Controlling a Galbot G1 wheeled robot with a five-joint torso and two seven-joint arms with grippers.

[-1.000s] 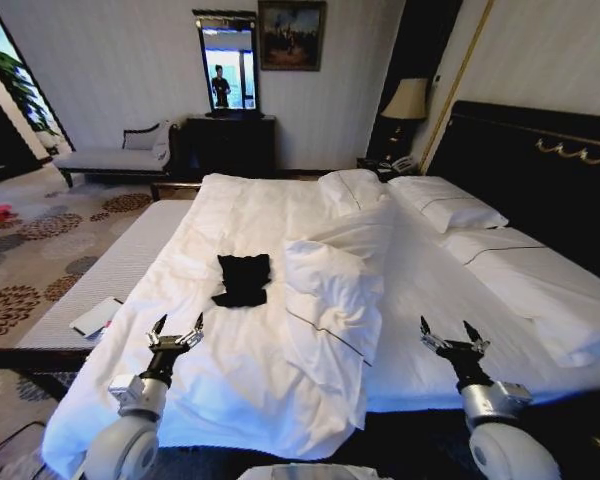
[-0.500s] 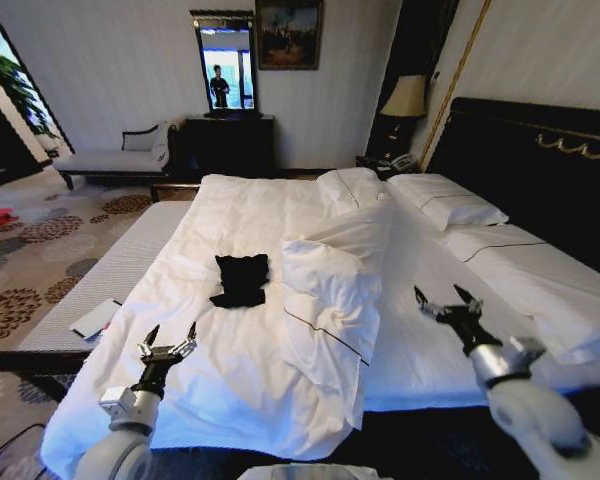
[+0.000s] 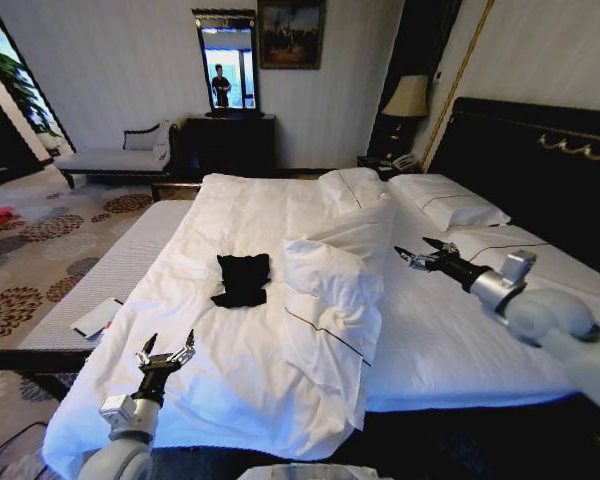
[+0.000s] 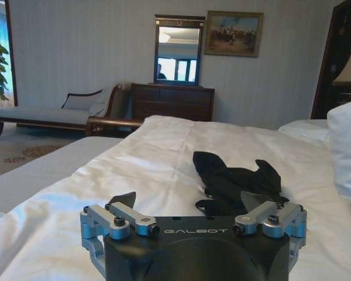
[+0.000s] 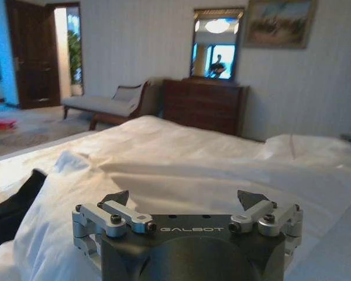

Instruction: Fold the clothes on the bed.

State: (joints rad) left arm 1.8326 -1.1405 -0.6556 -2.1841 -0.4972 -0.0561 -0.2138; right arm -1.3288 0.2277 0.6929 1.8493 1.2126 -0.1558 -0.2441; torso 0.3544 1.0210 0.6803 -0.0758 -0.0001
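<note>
Black clothes (image 3: 242, 279) crumpled mid-bed (image 3: 440, 340), unfolded. Right tool (image 3: 420, 254), jaws apart, now swung up over the bunched duvet (image 3: 332, 275); left tool (image 3: 166, 350), also apart, dropped back near the edge. Reaching barely begun.

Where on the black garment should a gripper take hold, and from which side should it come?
Probably the near hem corners of the clothes, from the near long side of the bed: the garment lies crumpled on the duvet, its lower edge toward the open left gripper. The open right gripper hovers beyond the bunched duvet.
</note>
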